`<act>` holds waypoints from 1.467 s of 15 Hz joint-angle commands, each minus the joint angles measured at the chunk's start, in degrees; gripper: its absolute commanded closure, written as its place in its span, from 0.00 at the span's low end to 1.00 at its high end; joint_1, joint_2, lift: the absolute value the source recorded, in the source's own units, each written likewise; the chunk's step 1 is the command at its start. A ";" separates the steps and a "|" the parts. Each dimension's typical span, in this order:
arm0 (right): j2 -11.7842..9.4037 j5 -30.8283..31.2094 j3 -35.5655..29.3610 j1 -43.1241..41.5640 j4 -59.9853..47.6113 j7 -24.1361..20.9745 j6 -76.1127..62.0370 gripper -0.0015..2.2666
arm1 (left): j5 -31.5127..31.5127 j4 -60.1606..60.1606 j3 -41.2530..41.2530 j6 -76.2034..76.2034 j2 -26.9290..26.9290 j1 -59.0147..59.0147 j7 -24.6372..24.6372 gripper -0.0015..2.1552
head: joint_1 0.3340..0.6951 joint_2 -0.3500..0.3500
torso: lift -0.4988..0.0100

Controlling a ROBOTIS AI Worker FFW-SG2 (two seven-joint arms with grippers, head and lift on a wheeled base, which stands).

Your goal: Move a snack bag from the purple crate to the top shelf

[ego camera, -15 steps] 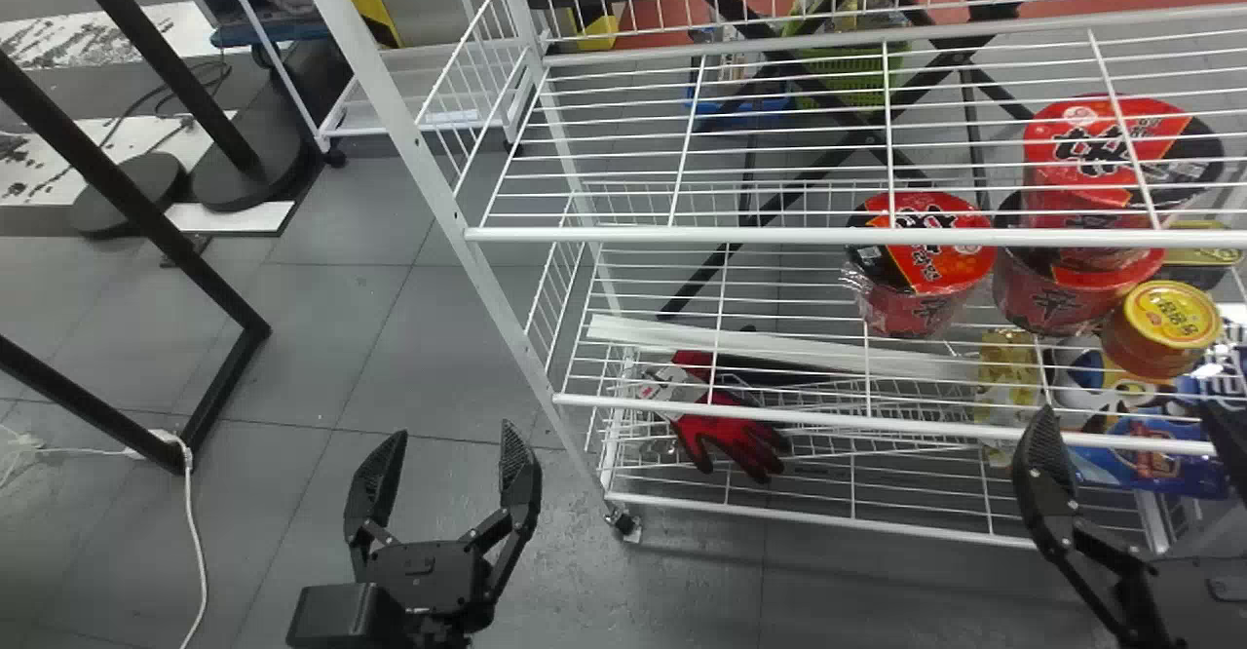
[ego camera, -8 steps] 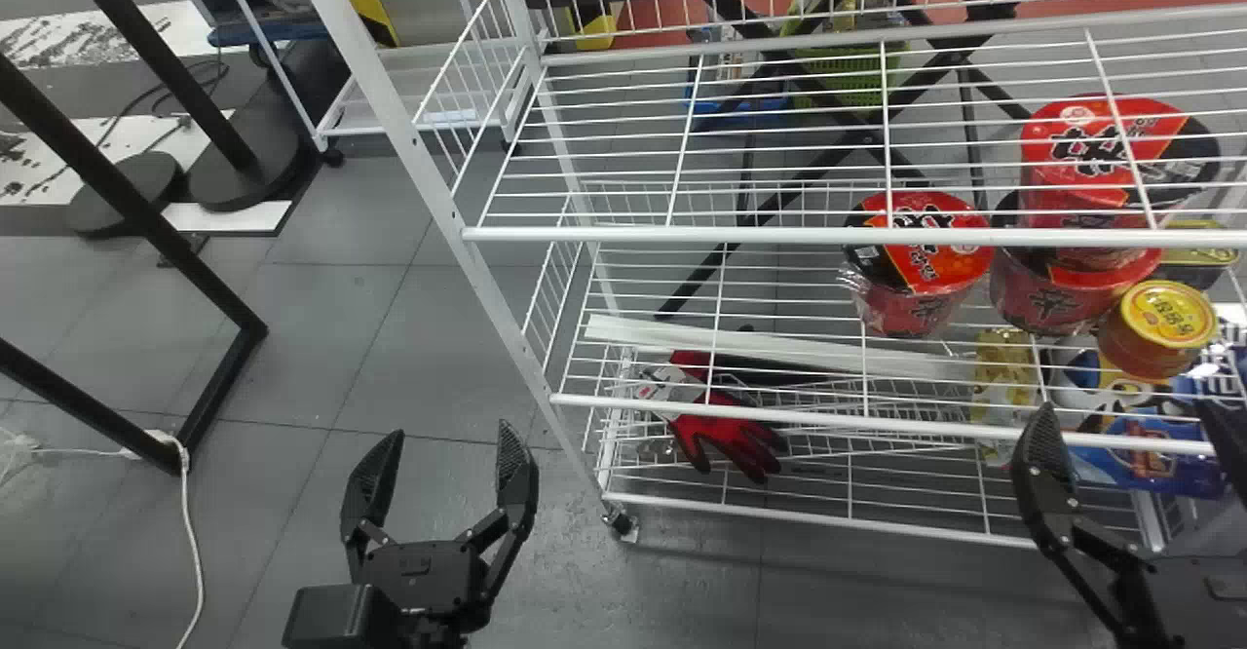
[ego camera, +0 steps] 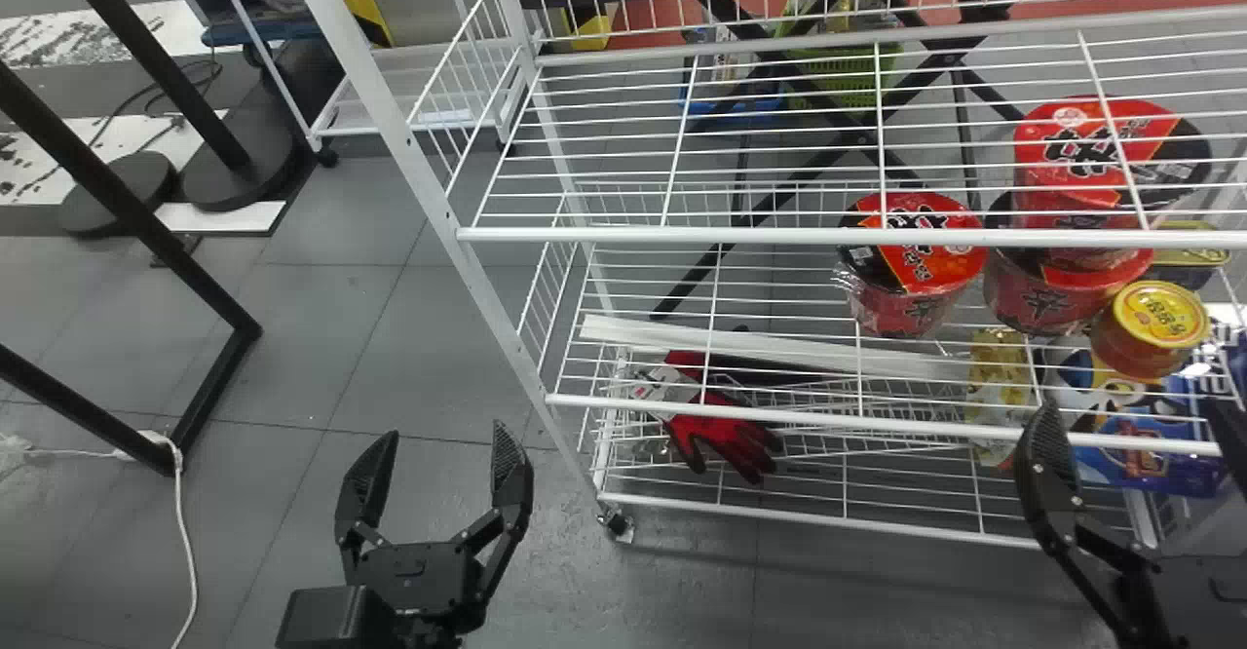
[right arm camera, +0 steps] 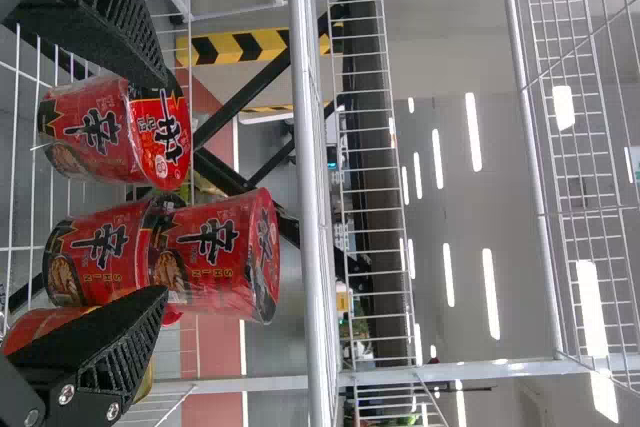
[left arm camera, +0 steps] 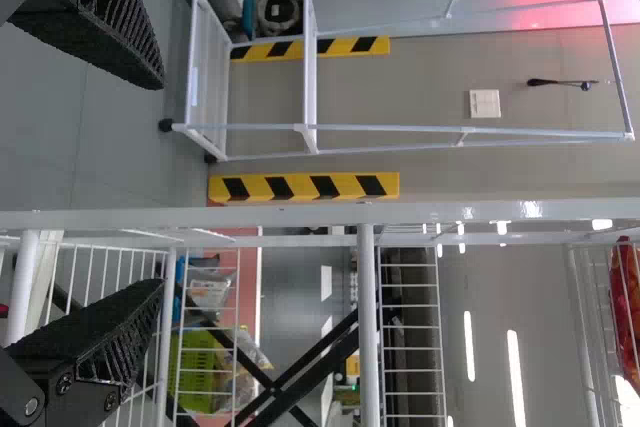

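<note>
While the scene slides slightly leftward in the head view, the left gripper [ego camera: 444, 432], at eight o'clock, slips a touch the same way, its two fingers spread wide around nothing. At nine, the rack's left post [ego camera: 395, 133] has shifted left too, and with it the red glove [ego camera: 726, 435] at five. That suggests the robot is still positioning itself, with no grasp begun.

Toward three o'clock sit the red noodle cups [ego camera: 916, 259]. Just below three, a yellow packet [ego camera: 999, 376] lies on the rack's lower levels, near the yellow-lidded tub [ego camera: 1159, 323]. At half past three, the right gripper [ego camera: 1133, 410] has barely moved; its fingers stand apart and empty, in front of a blue bag [ego camera: 1150, 464]. Whether either packaged item is the snack bag meant for the top shelf, I cannot tell. Getting square to the purple crate seems the job before any pick.
</note>
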 commanded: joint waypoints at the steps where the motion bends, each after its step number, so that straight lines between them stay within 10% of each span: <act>1: 0.00 -0.02 0.00 0.00 0.01 0.00 -0.18 0.03 | 0.00 0.09 0.00 0.00 0.00 0.00 0.00 0.05 | 1.00 0.84 | 0.09; 9: -0.35 0.06 -0.62 2.02 -1.57 0.00 -2.46 0.03 | 0.09 0.18 0.00 -0.35 0.09 -0.09 0.00 0.05 | 1.00 0.85 | 0.09; 13: -2.37 -2.13 -4.92 8.26 -17.66 -1.50 27.07 0.04 | 0.44 1.58 0.00 -0.18 0.44 -1.32 -0.17 0.05 | 1.00 0.83 | 0.09; 17: -2.29 -19.10 -22.50 13.36 -41.30 3.60 83.67 0.05 | 1.06 2.55 -0.53 -0.35 1.41 -1.76 -0.09 0.05 | 1.00 0.74 | 0.09; 22: 1.05 -42.65 -50.63 14.24 -52.46 12.74 117.07 0.05 | 2.29 4.04 -1.14 -1.58 2.38 -2.99 -0.35 0.05 | 1.00 0.68 | 0.09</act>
